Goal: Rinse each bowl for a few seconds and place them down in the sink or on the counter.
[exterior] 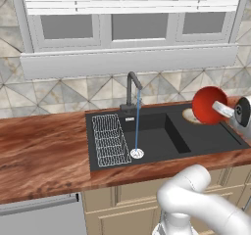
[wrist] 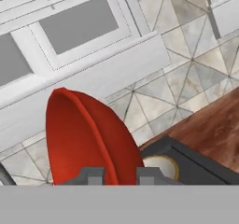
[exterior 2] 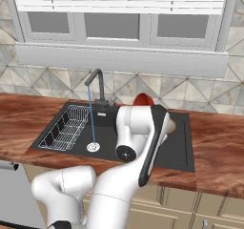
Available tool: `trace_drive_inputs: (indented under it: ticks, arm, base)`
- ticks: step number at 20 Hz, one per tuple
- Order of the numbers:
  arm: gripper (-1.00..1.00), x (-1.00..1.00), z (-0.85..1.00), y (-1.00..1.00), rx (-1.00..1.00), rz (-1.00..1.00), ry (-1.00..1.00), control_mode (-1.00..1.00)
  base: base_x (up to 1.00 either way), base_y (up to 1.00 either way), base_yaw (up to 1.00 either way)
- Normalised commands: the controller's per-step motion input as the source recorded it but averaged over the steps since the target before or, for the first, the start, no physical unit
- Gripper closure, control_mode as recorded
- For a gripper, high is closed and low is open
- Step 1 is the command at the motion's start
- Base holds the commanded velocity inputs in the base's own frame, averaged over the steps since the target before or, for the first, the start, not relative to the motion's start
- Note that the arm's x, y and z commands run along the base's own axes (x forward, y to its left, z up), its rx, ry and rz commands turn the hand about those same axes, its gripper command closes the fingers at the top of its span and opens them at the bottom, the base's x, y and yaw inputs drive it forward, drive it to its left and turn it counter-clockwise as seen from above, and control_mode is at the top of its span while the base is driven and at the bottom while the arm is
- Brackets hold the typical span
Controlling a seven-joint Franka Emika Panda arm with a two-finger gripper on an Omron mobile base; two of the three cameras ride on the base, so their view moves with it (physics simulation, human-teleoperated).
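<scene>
The gripper is clamped on the rim of the red bowl, its two dark finger tips set close together with the thin rim pinched between them, one pad on the bowl's outer wall and the other on the inner side. The bowl is held up on edge, clear of everything below it (from the left base camera it reads as a glossy red disc hanging in the air above the right half of the sink, with the hand reaching in from the right edge of the frame). Directly beneath and just behind it, the cream bowl with its tan rim sits on the sink's flat right-hand section, partly hidden by the red one; the hand camera catches a sliver of that pale rim below the held bowl. To the left, the dark faucet is running, a thin blue stream of water falling straight to the round silver drain in the deep basin, well apart from the red bowl. A white wire rack lies in the basin's left side. The reddish-brown counter runs along both sides of the sink, under a tiled wall and a shuttered window.
</scene>
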Motion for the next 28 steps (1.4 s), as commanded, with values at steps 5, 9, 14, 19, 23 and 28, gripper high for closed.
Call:
trace_drive_inputs:
  ticks: [5, 9, 14, 19, 23, 28]
  arm:
    - [1.0, -0.18, 0.08, -0.05, 0.3, 0.0, 0.36, -1.0]
    - [1.0, -0.11, 0.24, -0.12, 0.3, 0.0, 0.29, -1.0]
    - [1.0, -0.05, 0.43, -0.22, 0.25, 0.0, 0.25, -1.0]
    - [1.0, 0.0, 0.68, -0.28, 0.16, 0.0, 0.2, -1.0]
    - [1.0, -0.11, 0.48, -0.16, 0.22, 0.0, 0.24, -1.0]
    - [1.0, -0.19, 0.31, -0.07, 0.26, 0.0, 0.29, -1.0]
  base:
    - [0.0, 0.0, 0.0]
    - [0.0, 0.0, 0.0]
    - [0.0, 0.0, 0.0]
    - [0.0, 0.0, 0.0]
    - [0.0, 0.0, 0.0]
    - [0.0, 0.0, 0.0]
